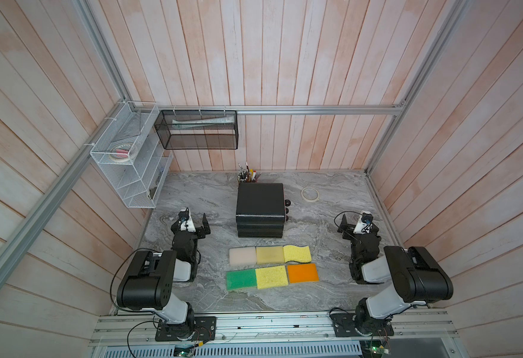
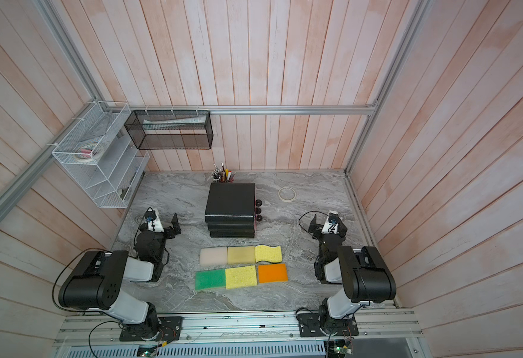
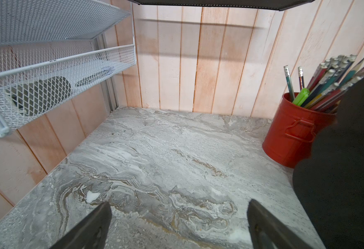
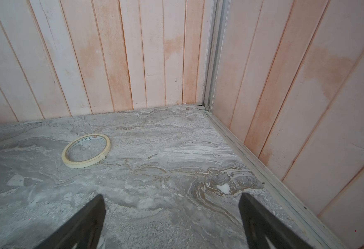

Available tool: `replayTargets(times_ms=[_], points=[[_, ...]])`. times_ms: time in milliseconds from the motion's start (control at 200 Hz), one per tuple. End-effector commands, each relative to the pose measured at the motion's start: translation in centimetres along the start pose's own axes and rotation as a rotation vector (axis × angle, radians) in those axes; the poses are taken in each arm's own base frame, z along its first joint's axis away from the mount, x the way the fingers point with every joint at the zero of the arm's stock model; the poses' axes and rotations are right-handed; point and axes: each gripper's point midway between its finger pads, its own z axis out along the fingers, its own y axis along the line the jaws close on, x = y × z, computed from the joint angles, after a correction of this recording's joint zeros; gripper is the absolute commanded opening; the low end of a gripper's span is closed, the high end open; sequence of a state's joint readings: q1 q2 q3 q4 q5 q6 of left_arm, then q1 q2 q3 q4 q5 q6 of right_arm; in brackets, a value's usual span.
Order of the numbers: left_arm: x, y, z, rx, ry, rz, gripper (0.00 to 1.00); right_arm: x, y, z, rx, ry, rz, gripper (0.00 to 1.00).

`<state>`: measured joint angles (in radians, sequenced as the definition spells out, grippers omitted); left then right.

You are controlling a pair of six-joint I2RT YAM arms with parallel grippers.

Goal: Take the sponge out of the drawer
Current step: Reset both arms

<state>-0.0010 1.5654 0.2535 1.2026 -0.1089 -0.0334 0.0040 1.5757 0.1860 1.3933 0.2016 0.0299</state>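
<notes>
Parked flanking the black drawer unit [image 1: 260, 201], with left tool [image 3: 179, 207] and right tool [image 4: 172, 200] gaping wide, empty.

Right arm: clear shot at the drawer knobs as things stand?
Probably yes. The knobs stick out of the drawer unit toward the right arm, with only bare table between. The tape roll sits farther back, and the arm's jaws stand open.
</notes>
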Motion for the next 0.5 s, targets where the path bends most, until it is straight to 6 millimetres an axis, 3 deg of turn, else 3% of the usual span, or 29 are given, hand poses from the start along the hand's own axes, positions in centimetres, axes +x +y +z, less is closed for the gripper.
replayTargets(times_ms=[0,495], points=[[-0.28,0.06,0.20,0.000,-0.005,0.000,1.00,-0.19,0.03,0.37,-0.008,0.006,0.019,0.98],[-0.29,0.08,0.22,-0.002,-0.005,0.003,1.00,-0.25,-0.05,0.35,-0.004,0.003,0.018,0.98]])
